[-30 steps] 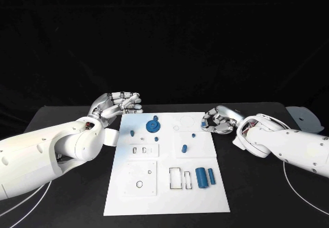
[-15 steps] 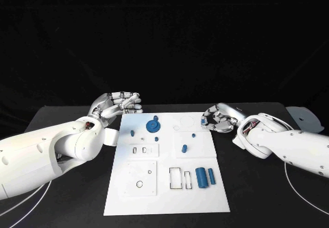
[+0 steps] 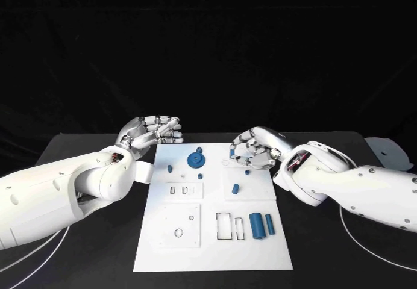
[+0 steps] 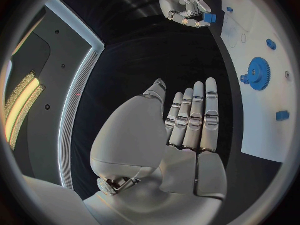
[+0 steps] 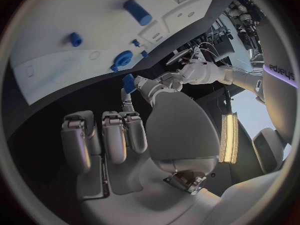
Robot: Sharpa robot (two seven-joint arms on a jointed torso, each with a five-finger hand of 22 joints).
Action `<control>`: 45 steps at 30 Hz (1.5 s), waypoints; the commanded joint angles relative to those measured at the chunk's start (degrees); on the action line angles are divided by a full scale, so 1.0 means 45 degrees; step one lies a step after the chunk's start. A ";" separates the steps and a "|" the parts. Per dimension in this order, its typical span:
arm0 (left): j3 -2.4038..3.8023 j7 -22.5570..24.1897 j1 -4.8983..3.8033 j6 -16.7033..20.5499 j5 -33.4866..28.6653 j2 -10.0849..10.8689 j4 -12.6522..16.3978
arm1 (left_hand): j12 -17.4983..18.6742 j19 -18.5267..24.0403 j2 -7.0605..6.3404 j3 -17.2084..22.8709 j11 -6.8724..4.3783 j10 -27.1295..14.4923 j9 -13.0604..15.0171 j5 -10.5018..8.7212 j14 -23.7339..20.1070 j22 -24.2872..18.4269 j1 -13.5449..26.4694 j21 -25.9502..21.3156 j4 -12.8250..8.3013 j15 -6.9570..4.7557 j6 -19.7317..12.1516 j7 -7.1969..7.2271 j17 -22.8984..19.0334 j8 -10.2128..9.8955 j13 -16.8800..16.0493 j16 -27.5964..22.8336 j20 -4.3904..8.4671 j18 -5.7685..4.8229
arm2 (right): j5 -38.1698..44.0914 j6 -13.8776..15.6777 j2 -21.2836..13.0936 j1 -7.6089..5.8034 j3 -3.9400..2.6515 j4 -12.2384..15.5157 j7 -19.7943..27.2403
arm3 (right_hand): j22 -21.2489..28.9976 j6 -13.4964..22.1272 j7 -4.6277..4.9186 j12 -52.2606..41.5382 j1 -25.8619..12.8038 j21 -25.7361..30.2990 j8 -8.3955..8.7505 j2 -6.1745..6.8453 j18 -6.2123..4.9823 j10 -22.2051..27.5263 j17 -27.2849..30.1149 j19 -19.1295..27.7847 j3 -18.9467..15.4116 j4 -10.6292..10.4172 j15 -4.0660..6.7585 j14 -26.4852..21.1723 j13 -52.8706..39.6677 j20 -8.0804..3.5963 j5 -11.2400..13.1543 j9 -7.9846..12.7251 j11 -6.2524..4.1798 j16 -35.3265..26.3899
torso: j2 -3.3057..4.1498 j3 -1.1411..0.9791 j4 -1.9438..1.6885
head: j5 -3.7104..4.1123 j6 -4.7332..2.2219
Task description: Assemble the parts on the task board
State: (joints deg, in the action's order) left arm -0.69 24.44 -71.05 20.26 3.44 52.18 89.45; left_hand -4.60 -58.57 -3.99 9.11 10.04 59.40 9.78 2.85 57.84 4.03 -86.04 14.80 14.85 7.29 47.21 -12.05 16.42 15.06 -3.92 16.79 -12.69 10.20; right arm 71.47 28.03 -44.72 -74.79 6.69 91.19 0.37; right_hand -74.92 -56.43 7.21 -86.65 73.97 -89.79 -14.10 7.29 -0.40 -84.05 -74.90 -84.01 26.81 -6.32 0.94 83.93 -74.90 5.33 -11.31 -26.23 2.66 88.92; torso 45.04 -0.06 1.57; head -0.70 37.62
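The right robot hand (image 3: 253,150) pinches a small blue part (image 4: 209,18) above the task board (image 3: 211,253) at about one o'clock, likely to seat it. The left robot hand (image 3: 149,133) rests fingers together, empty, beside its eleven o'clock corner.

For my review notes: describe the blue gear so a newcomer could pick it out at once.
Start at the white board in the middle of the black table. The gear lies near the board's far end, towards the left hand. It is the only round, toothed blue piece; the others are small pegs and cylinders.
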 commanded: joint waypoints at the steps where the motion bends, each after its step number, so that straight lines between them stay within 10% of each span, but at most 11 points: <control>1: 0.0007 0.0071 -0.0006 -0.0155 0.0040 -0.0088 -0.0054 | 0.0055 -0.0080 0.0047 0.0070 0.0018 0.0075 -0.0015 0.0029 -0.0036 -0.0005 -0.0057 -0.0045 0.0029 -0.0020 -0.0054 -0.0300 0.0011 -0.0084 0.0001 -0.0087 -0.0020 0.0077 | 0.1050 -0.0059 0.0552 0.0115 0.0060 0.0208 -0.0737 | -0.3350 -0.0126 -0.0073 -0.0024 0.0006 -0.0046 -0.0039 -0.0114 0.0088 -0.0752 -0.2791 -0.1331 0.0082 -0.0034 0.0106 0.1227 -0.2625 -0.0085 -0.0086 -0.0053 -0.0059 0.0072 | -0.0026 0.0024 -0.0034 | -0.0235 0.0100; 23: 0.0007 0.0064 -0.0007 -0.0174 0.0039 -0.0283 -0.0215 | 0.0059 -0.0083 0.0044 0.0076 0.0014 0.0089 -0.0015 0.0028 -0.0037 -0.0005 -0.0061 -0.0049 0.0033 -0.0020 -0.0047 -0.0292 0.0024 -0.0084 -0.0001 -0.0094 -0.0020 0.0076 | 0.3014 -0.0883 0.3248 0.1309 0.0349 -0.1033 -0.1709 | -0.3350 -0.0027 -0.0050 0.0024 -0.0115 -0.0046 0.0008 -0.0133 0.0088 -0.0716 -0.2700 -0.1331 0.0086 -0.0092 0.0105 0.1207 -0.2581 -0.0096 -0.0103 -0.0048 -0.0053 0.0044 | -0.0018 0.0009 -0.0021 | -0.0781 0.0402; 45: 0.0007 0.0049 -0.0007 -0.0201 0.0039 -0.0258 -0.0233 | 0.0059 -0.0083 0.0044 0.0076 0.0014 0.0089 -0.0015 0.0028 -0.0037 -0.0005 -0.0061 -0.0049 0.0033 -0.0020 -0.0047 -0.0292 0.0024 -0.0084 -0.0001 -0.0094 -0.0020 0.0076 | 0.3562 -0.1404 0.3451 0.1477 0.0364 -0.1337 -0.2050 | -0.3350 0.0000 -0.0041 0.0034 -0.0197 -0.0046 0.0021 -0.0093 0.0088 -0.0709 -0.2680 -0.1331 0.0060 -0.0118 0.0099 0.1203 -0.2574 -0.0095 -0.0091 -0.0050 -0.0044 0.0037 | -0.0023 0.0013 -0.0007 | -0.0817 0.0478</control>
State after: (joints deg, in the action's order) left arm -0.70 24.31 -71.05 20.23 3.44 51.08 88.34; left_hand -4.61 -58.56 -4.00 9.11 10.04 59.40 9.78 2.85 57.84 4.03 -86.04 14.80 14.85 7.29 47.21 -12.05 16.46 15.06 -3.92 16.57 -12.69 10.20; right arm 86.10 23.68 -29.23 -68.31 8.19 85.35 -7.78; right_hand -74.95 -56.16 7.04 -86.64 73.60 -89.75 -13.71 6.95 -0.40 -84.05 -74.92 -84.01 27.12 -6.65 0.94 83.93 -74.94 5.34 -11.42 -26.25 2.67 88.91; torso 44.92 0.01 1.53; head -4.39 39.78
